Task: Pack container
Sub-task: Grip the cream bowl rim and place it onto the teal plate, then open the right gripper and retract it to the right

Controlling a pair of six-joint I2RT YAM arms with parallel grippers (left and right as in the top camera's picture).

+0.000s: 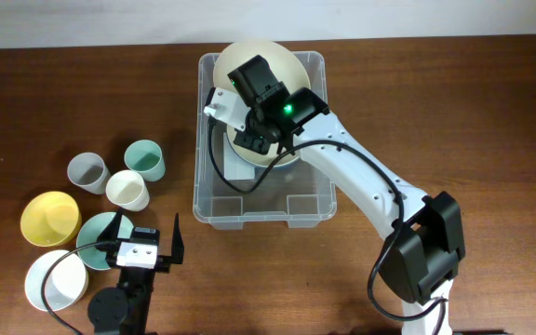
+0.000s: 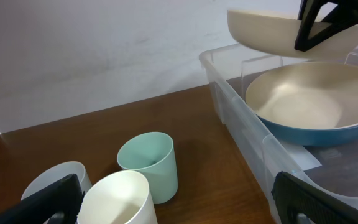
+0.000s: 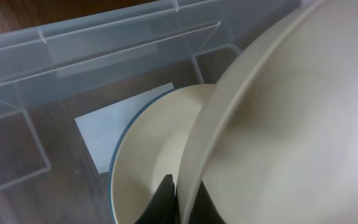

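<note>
The right gripper [image 3: 180, 198] is pinching the rim of a cream bowl [image 3: 291, 124], judged rigid, light and slick, directly above the clear container [image 1: 263, 221] centred on the table [image 1: 454, 93], while the left gripper [image 1: 147, 231] is hanging wide open.

Brown table [image 1: 26, 93] carries the container [image 1: 264, 220], cups [image 1: 143, 160] and bowls [image 1: 49, 218]

Near half of container [image 1: 249, 221] free; far half under raised bowl [image 1: 277, 58].
</note>
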